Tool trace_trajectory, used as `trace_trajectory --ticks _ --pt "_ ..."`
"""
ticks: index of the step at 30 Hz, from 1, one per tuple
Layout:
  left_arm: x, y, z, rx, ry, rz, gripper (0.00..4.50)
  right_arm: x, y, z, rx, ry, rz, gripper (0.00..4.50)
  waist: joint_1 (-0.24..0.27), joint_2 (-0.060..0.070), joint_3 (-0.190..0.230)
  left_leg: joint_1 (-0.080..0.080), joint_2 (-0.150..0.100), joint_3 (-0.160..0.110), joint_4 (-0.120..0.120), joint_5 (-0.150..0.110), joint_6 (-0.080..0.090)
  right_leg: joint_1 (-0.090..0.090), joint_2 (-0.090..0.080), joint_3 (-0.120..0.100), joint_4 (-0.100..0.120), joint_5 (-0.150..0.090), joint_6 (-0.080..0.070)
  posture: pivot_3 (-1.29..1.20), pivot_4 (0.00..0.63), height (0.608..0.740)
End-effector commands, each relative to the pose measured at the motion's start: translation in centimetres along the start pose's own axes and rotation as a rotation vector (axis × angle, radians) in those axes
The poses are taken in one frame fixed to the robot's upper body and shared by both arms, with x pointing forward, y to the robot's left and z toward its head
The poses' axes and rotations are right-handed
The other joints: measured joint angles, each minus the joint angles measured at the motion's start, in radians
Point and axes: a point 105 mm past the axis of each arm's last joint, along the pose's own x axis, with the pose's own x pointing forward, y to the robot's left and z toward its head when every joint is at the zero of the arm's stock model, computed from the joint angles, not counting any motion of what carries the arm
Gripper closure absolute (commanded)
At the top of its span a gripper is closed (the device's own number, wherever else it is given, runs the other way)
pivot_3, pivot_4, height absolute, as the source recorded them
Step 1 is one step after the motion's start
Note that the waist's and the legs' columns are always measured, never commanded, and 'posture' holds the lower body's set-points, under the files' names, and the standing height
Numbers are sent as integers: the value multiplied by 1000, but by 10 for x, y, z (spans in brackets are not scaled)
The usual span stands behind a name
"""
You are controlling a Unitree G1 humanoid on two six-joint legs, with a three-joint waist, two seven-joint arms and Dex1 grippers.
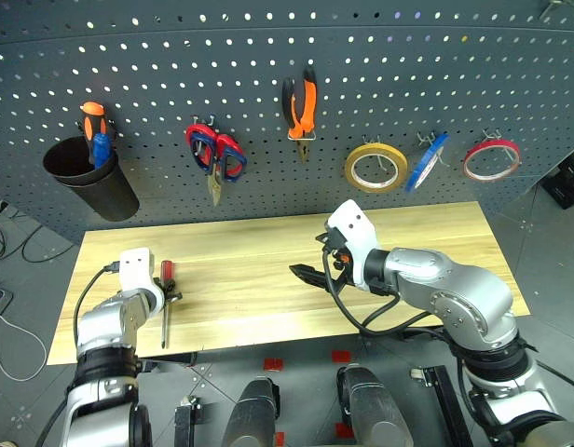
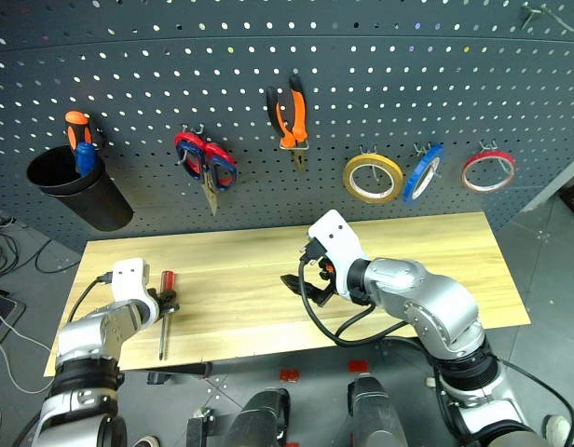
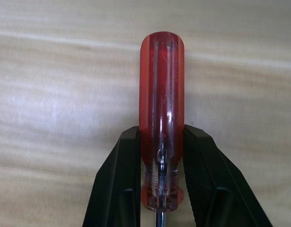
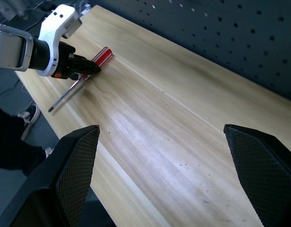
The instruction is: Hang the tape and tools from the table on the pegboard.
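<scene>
I see the pegboard [image 1: 268,93] across the back, with the wooden surface [image 1: 268,261] below it. Largest on the board is a black cup [image 1: 87,177] at nine o'clock holding an orange-and-blue screwdriver [image 1: 96,135]. Moving toward three o'clock hang red-handled scissors [image 1: 215,154], the orange-and-black pliers [image 1: 301,107], the tan tape [image 1: 375,168], a blue tape roll [image 1: 427,160] and a red tape roll [image 1: 492,160].

My right claw [image 1: 306,273] hangs over the middle of the surface, fingers spread wide with nothing between them.

At about eight o'clock on the surface lies the red-handled screwdriver [image 3: 160,123], its shaft pointing toward the near edge. My left claw [image 3: 160,189] is pinching it low on the handle, one finger [image 3: 117,184] pressed to each side. Nothing lies beside it on the wood.
</scene>
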Motion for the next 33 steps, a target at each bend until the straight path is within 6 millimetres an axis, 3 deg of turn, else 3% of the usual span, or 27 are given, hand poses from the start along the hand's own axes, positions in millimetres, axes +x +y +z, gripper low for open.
trace_trajectory --ticks 1,6,9,13,17,21,26,33 --pt "-33 -11 24 160 -235 -8 3604 -14 19 27 -186 -164 108 0 0 -3 -3 -2 0 0 0 0 0 -2 0 0 0 0 0 -59 178 740" --pt "-100 -42 33 352 -531 -64 3604 -31 29 51 -244 -287 244 0 8 -11 -21 -10 1 1 0 1 -3 -12 -1 1 2 1 -1 -12 140 740" --pt "-125 -46 46 375 -647 -29 3604 -34 27 60 -261 -323 279 0 27 -9 -48 -10 0 4 0 2 -2 -12 -2 2 1 1 -2 15 119 740" --pt "-158 -35 97 402 -862 92 3604 -37 14 67 -264 -353 263 0 50 -11 -81 -8 -1 4 0 2 -1 -8 5 0 1 3 -2 57 93 740" --pt "-200 -29 168 375 -1101 161 3604 -34 -5 75 -247 -392 192 0 74 -17 -95 -1 -2 4 1 2 -1 3 9 -3 -2 3 -3 89 79 740" --pt "-225 -26 216 344 -1228 167 3604 -30 -8 81 -244 -418 194 0 84 -18 -107 -1 -2 3 2 2 -2 3 10 -2 -3 4 -3 97 78 740" --pt "-225 -20 254 304 -1282 120 3604 -27 -8 85 -241 -437 197 0 85 -17 -116 1 -1 3 1 2 -2 3 11 0 -2 4 -3 103 68 740" --pt "-183 -24 282 318 -1300 37 3604 -24 -9 88 -250 -450 187 0 82 -18 -134 1 -3 5 2 2 -3 3 11 -1 -2 4 -3 77 52 740"
